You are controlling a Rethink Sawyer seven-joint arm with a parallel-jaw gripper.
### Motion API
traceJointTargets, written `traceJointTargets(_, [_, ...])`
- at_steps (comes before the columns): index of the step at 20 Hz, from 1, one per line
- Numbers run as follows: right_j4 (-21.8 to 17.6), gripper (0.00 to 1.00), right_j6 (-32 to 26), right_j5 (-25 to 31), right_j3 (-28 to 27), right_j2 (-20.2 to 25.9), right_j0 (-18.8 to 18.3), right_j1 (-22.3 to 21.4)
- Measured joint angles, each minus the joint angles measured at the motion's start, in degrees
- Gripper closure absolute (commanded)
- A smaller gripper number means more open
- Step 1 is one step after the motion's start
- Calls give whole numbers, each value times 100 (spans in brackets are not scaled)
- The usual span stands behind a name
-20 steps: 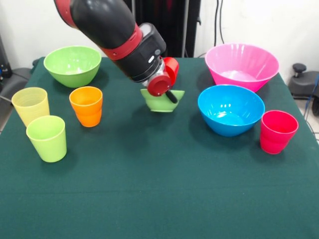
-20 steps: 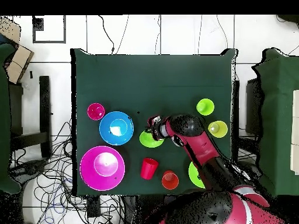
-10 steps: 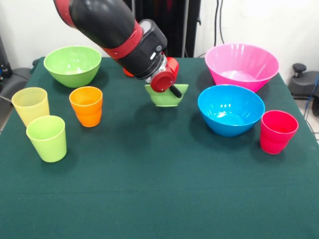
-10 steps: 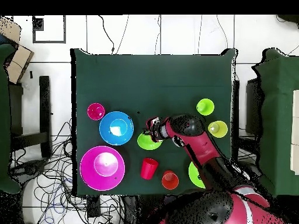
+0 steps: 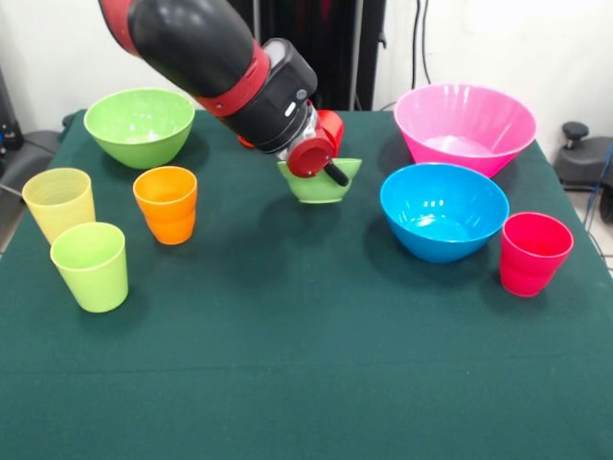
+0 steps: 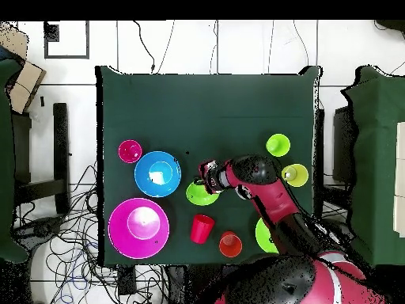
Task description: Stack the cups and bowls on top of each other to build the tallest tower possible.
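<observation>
Nothing stacked yet
The gripper [image 5: 326, 171] clamps the small light green bowl's [image 5: 318, 187] rim, lifted at frame centre; every other bowl and cup is separate on the table [image 5: 306, 364].

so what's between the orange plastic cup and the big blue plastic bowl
The small light green plastic bowl, with the gripper at its rim. Otherwise only bare green table cloth lies between the orange plastic cup and large blue plastic bowl, front view.

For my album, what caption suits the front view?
Red-black arm's end effector at small green bowl among colourful cups and bowls.
</observation>
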Motion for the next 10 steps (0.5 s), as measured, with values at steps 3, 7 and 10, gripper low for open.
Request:
traceJointTargets(3, [0,100,0,233,-86,-23,-2,83])
traceJointTargets(7, [-2,100,0,547,-261,-89,-1,232])
traceJointTargets(10, [-33,100,0,699,-428,-171,6,346])
